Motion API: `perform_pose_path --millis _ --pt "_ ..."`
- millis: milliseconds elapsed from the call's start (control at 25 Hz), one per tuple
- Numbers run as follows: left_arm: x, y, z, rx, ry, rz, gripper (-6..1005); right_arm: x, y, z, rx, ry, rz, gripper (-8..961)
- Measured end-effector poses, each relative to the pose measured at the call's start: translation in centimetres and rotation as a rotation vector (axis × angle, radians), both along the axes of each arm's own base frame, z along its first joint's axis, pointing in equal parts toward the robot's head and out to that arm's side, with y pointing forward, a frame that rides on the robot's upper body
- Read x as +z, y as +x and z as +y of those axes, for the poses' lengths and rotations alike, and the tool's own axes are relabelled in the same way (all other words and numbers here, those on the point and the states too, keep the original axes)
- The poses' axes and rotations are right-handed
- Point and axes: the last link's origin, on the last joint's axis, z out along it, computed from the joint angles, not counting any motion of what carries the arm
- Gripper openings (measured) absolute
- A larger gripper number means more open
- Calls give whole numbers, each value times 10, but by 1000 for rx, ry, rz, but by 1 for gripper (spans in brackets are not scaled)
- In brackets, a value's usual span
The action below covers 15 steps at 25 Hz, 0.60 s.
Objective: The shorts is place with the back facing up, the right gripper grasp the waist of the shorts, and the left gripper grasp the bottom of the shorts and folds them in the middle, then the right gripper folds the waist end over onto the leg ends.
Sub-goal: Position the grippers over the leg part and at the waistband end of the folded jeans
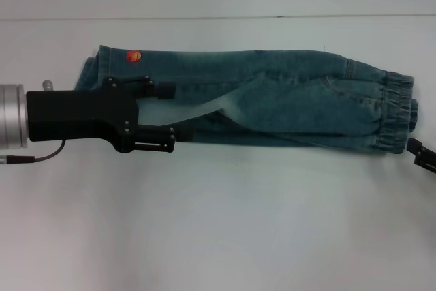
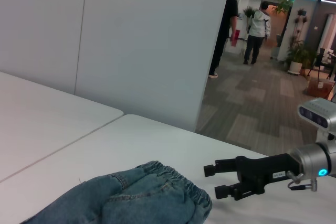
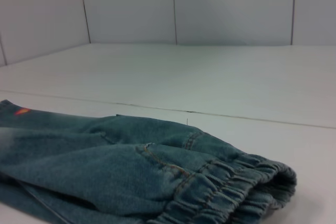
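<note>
The shorts (image 1: 272,100) lie folded lengthwise on a white table (image 1: 218,223), a narrow band of blue-green washed denim with pale faded patches, a small orange-red print (image 1: 134,55) near one corner and a pocket seam curving near the waist band. Their long axis runs across the head view from side to side: the waist of the shorts (image 1: 398,114), a gathered, ruffled elastic band, points toward the robot's right, and the leg ends (image 1: 92,73) point toward its left. The left gripper (image 1: 170,117) reaches in from the left side, over the leg-end part, its black fingers (image 1: 146,146) spread apart; whether they touch the cloth cannot be told. The right gripper (image 2: 211,180) sits just beside the waist band, apart from it, its fingers spread open and holding nothing. The table has a seam running across it behind the shorts, and white panel walls (image 3: 173,3) stand beyond it. Past the edge of a panel an office hall opens, where two people (image 2: 247,24) stand near potted plants (image 2: 299,51).
</note>
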Motion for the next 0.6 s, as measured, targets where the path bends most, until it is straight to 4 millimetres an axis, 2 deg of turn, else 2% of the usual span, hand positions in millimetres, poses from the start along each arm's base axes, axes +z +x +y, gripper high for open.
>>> perform_pose_path --millis 600 --pt "1 1 2 10 0 1 892 -17 -9 28 -13 -43 -36 902"
